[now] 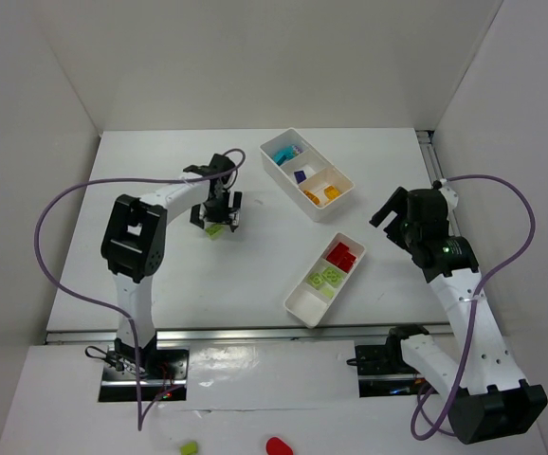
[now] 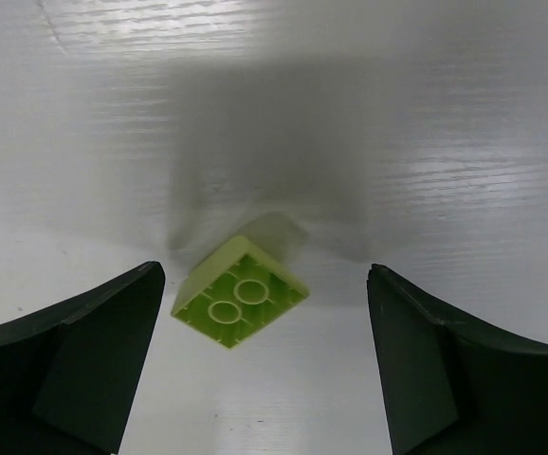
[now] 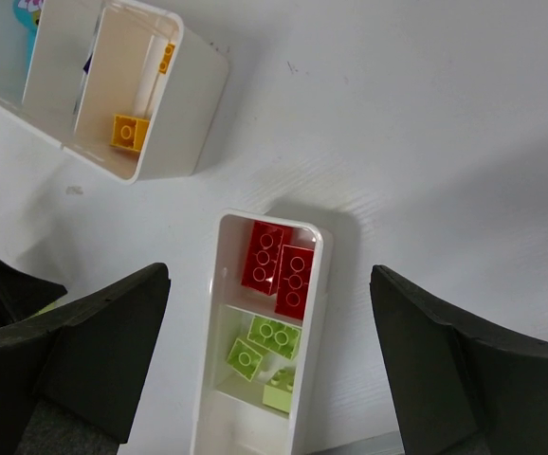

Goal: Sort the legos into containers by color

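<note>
- Dark fingers [image 2: 84, 370] of the left hand [image 1: 219, 220] fill the bottom corners of its wrist view. They're spread wide and gripping nothing.
- Right between them is a loose lime green lego [image 2: 239, 294], flat on the white table [image 2: 397, 114], studs down and turned corner-on. It touches neither finger and sits nearer the left one.
- The right hand [image 1: 389, 207] is wide open too, with nothing in it. It hangs over the table's right side, looking down at the near container [image 3: 310, 313].
- The near container has red legos [image 3: 279, 265] in its far-end compartment and lime legos [image 3: 272, 336] in the middle one.
- The far container [image 1: 338, 202] sits up-table and holds teal legos [image 1: 283, 152], a purple lego [image 1: 301, 175] and orange-yellow legos [image 1: 317, 196], one colour per compartment.
- Both containers are well to the right of the loose lego, and nothing lies between them and it.
- Purple cables [image 1: 46, 246] loop off both arms.
- At the very bottom of the top view there's a small lime blob [image 1: 189, 446] and a red blob [image 1: 277, 445]. They're too small and cut off for me to tell what they are.
- The right wrist view crops the far container, so only its orange end shows properly.
</note>
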Motion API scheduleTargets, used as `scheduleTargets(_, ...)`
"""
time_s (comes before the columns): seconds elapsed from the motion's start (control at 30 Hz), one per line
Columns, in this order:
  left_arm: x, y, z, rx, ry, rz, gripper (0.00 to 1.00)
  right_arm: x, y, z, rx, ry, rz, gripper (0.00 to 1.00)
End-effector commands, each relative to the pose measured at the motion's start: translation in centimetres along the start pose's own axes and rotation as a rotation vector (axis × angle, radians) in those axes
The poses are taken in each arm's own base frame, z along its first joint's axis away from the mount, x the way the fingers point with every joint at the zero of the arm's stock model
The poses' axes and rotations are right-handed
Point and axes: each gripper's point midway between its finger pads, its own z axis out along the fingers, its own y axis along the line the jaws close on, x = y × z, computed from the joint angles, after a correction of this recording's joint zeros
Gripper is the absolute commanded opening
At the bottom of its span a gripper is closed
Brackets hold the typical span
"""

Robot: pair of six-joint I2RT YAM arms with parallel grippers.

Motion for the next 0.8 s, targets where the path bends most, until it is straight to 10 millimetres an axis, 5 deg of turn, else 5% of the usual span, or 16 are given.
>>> scheduleTargets(0.0, 1.0, -1.1, 0.9, 0.014, 0.026, 0.037, 0.95, -0.4, 0.3, 0.0, -0.017, -0.021, 0.001, 0.93)
scheduleTargets(0.27, 2.6, -1.2, 0.8, -0.049, 0.032, 0.036, 0.67, -0.4, 0.9, 0.2, -0.038, -0.017, 0.003, 0.93)
scheduleTargets(0.43, 1.6, -1.1, 0.3, -0.064, 0.014, 0.034, 0.41, -0.3, 0.8, 0.4, -0.032, -0.011, -0.008, 0.93)
scheduleTargets(0.5, 0.2, -2.1, -1.4, -0.01, -0.02, 0.026, 0.27, -0.6, 1.0, 0.3, -0.037, -0.017, -0.006, 0.93)
scheduleTargets(0.6, 0.3, -6.2, -4.6, 0.156, -0.04, 0.091, 0.16, -0.5, 0.7, 0.3, -0.025, -0.017, -0.008, 0.93)
scheduleTargets(0.63, 1.0, -9.0, -6.6, 0.246, -0.053, 0.147, 0.13, -0.9, 0.8, 0.1, -0.024, -0.029, -0.006, 0.93)
scheduleTargets(0.77, 2.6, -15.2, -11.3, 0.439, -0.078, 0.259, 0.1, -1.0, 0.7, 0.2, -0.017, -0.036, -0.005, 0.93)
